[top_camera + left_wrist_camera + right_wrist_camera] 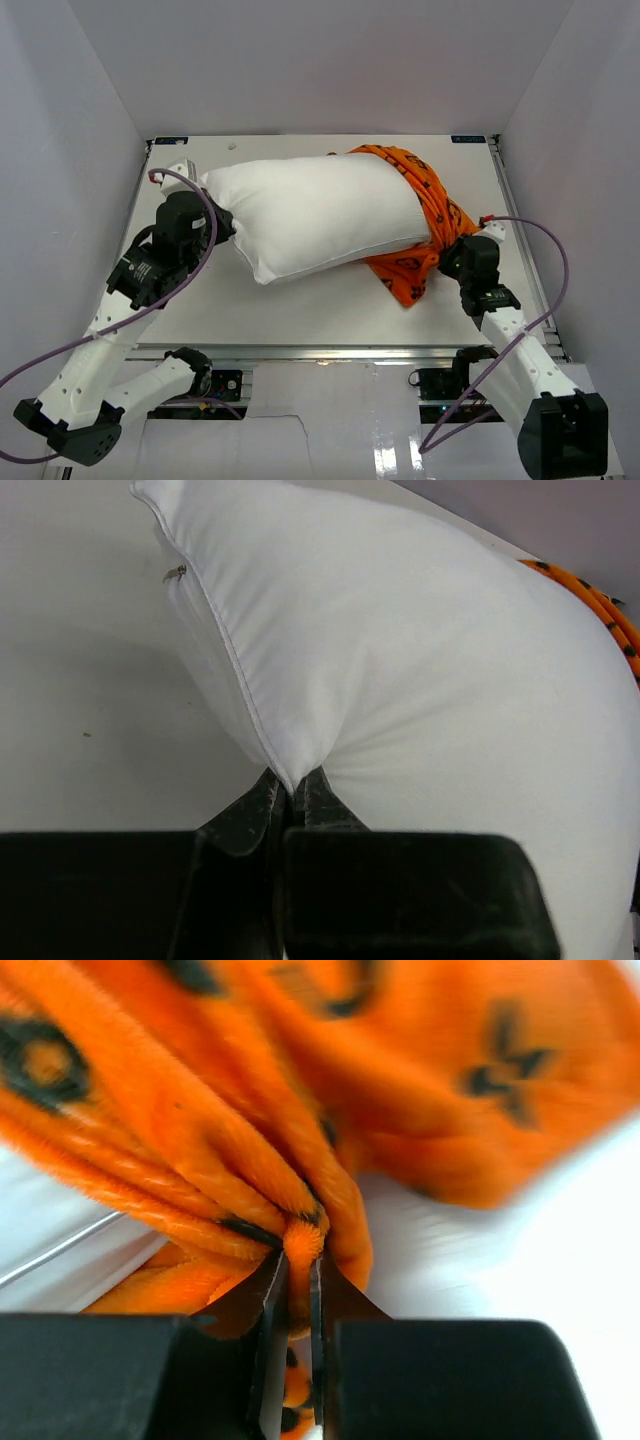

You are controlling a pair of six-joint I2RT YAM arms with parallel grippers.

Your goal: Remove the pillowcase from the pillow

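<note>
The white pillow (320, 215) lies across the middle of the table, most of it bare. The orange pillowcase (428, 215) with black motifs is bunched over the pillow's right end and trails onto the table in front. My left gripper (222, 228) is shut on the pillow's left edge (292, 775); the seam and a small zipper pull (175, 573) show there. My right gripper (448, 256) is shut on a bunched fold of the pillowcase (300, 1245), the fabric pinched between its fingers.
White enclosure walls (70, 150) stand on three sides of the white table (300, 310). The table's front edge and a metal rail (330, 352) run between the arm bases. Purple cables loop beside both arms.
</note>
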